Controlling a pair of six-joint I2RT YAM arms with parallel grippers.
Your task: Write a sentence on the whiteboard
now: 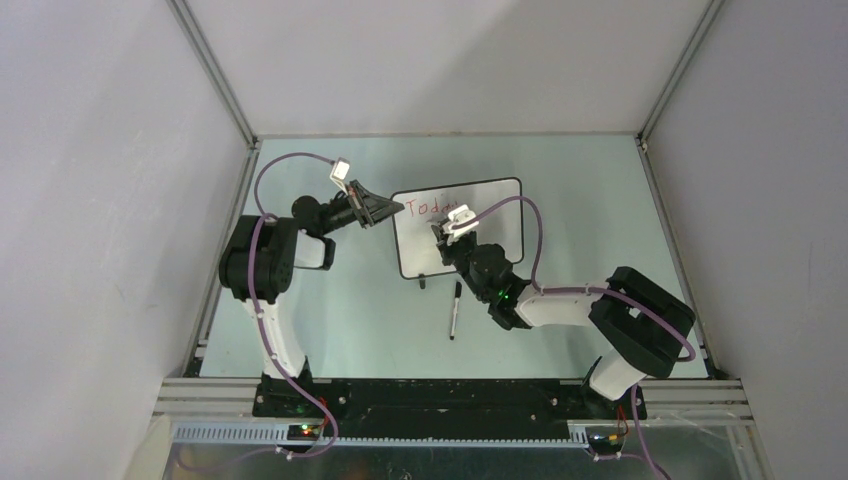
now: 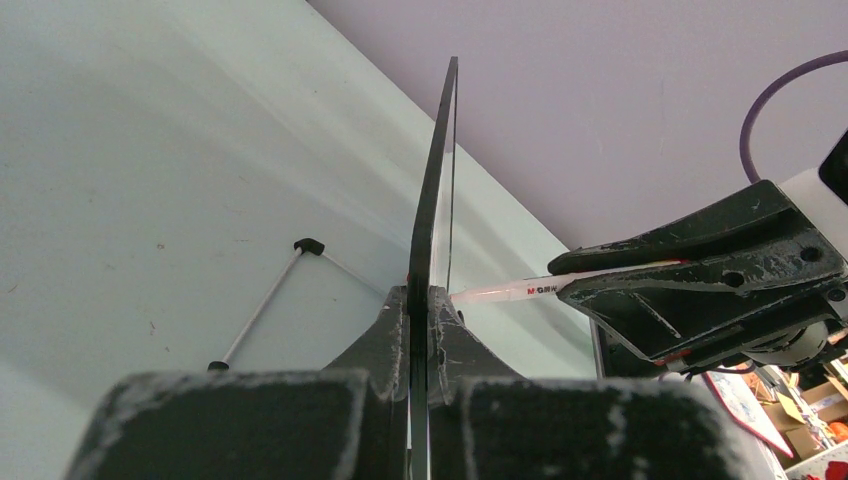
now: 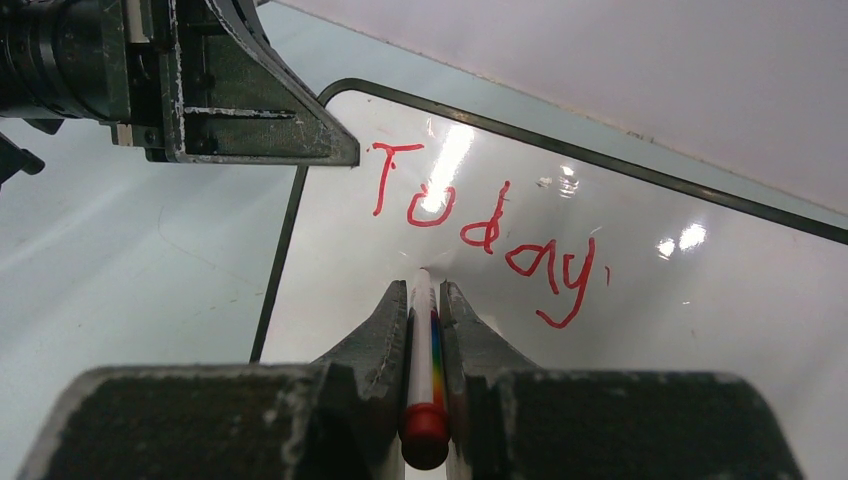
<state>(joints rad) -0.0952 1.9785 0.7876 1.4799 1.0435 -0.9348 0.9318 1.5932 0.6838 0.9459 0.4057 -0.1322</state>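
Whiteboard (image 1: 500, 215), small, rectangular, with glossy white face and thin black frame, is at the centre of the top view, held up above the pale green table (image 1: 330, 320). The left claw (image 1: 395, 208) is closed tight on its left edge. The right claw (image 3: 425, 300) is closed on a white marker with red end (image 3: 421, 350), just below the red handwritten word "Today" (image 3: 480, 225).

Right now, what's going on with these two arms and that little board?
The left gripper is clamped on the whiteboard at its far left corner, steadying it. The right gripper holds a red marker with its tip aimed at the board just below the writing. The sentence reads only "Today", so most of it is not yet written. A black pen lies on the table in front of the board.
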